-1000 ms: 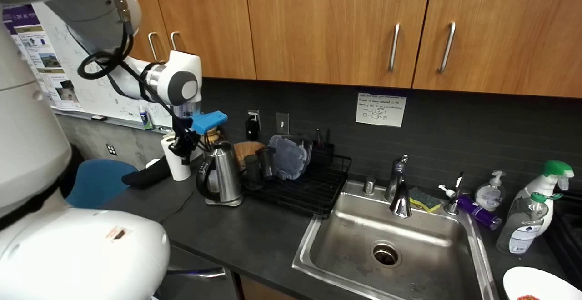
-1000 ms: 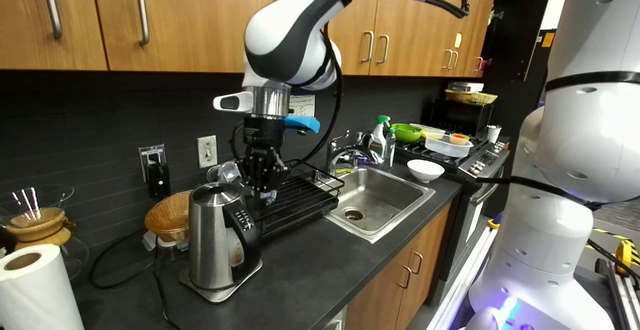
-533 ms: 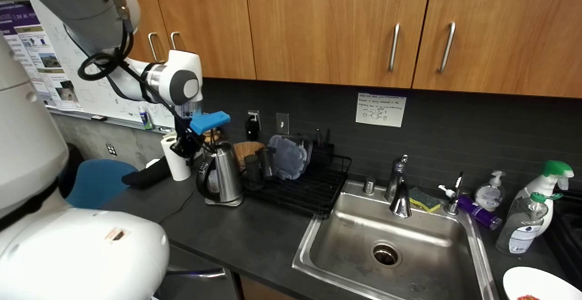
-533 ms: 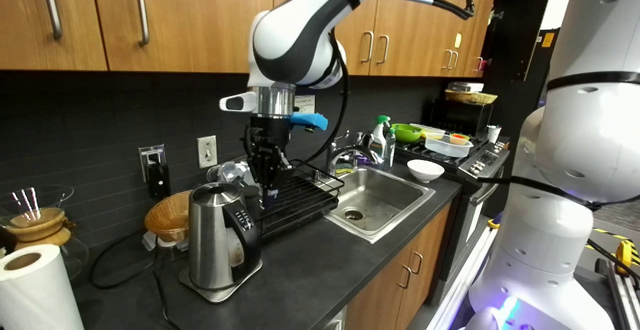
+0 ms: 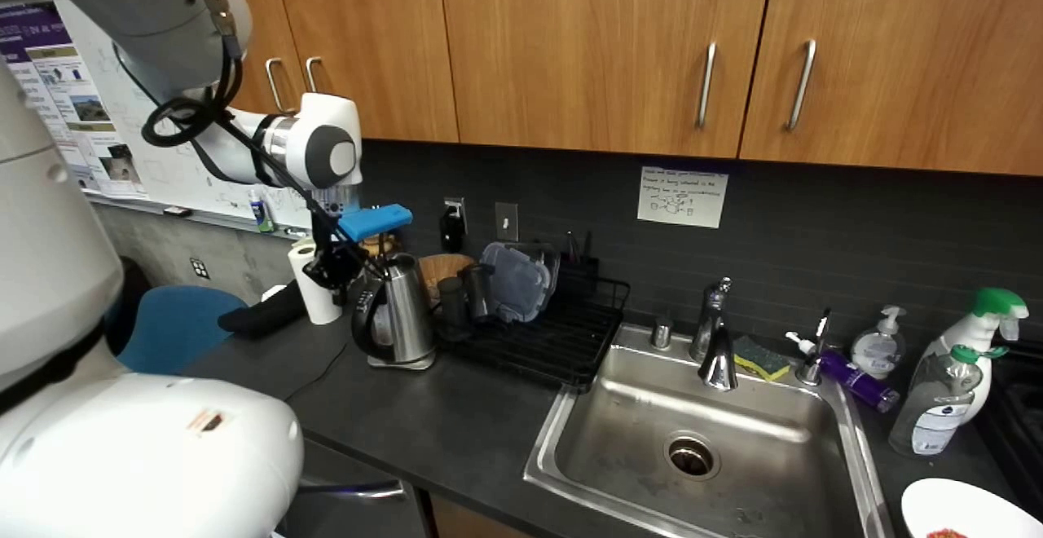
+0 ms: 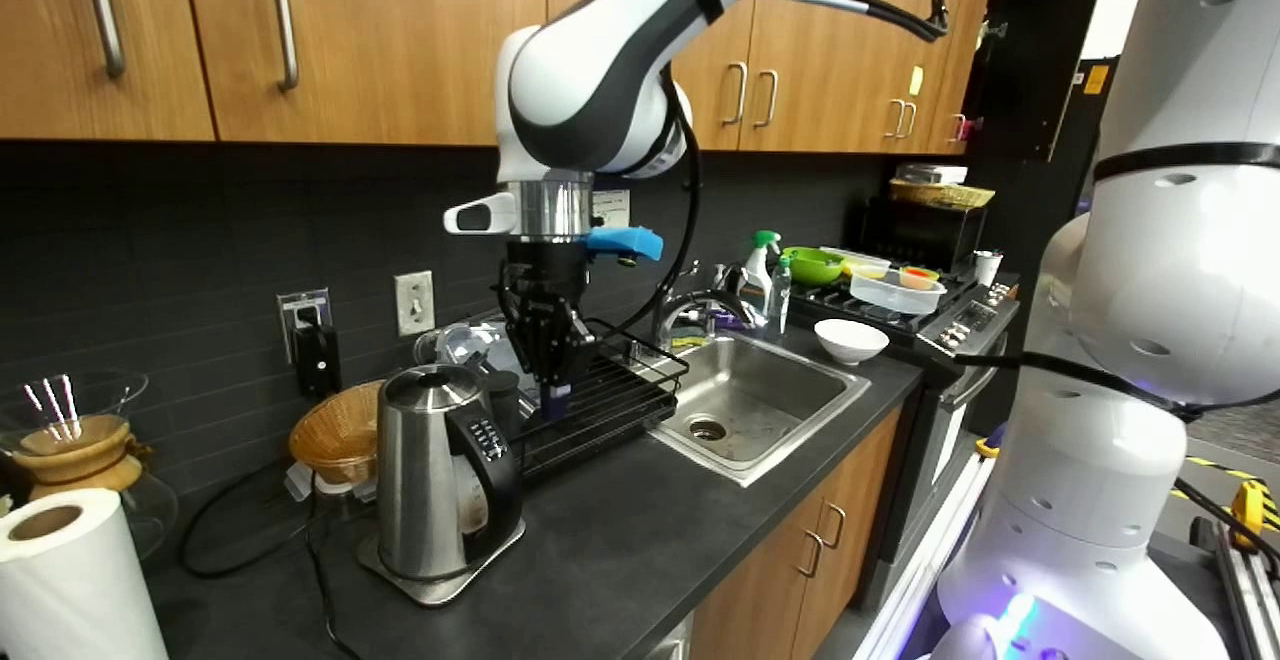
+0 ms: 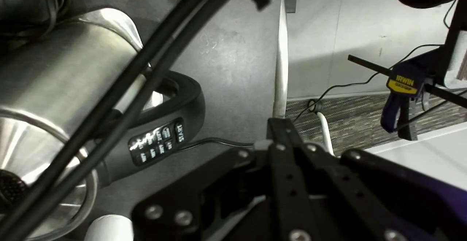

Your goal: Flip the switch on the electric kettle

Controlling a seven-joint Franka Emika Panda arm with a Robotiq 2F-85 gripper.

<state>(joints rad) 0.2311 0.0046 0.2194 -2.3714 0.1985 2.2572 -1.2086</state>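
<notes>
The electric kettle (image 5: 410,310) is a shiny steel jug with a dark handle, upright on its base on the counter. It also shows in an exterior view (image 6: 415,480) and at the left of the wrist view (image 7: 69,73). A button panel (image 7: 157,142) with a START button (image 7: 180,132) is on the handle's top; it also shows in an exterior view (image 6: 487,438). My gripper (image 6: 555,402) points down beside the handle, apart from it. In the wrist view its fingers (image 7: 282,131) are together with nothing between them. Cables cross in front of the kettle there.
A white paper roll (image 6: 75,580) and a wicker basket (image 6: 340,435) stand near the kettle. A black dish rack (image 6: 600,400) with dishes is behind the gripper, with the sink (image 6: 745,405) beyond. A power cord (image 6: 320,560) lies on the counter.
In an exterior view my gripper has moved only slightly to the right, still beside the kettle's handle. The kettle has not moved.
</notes>
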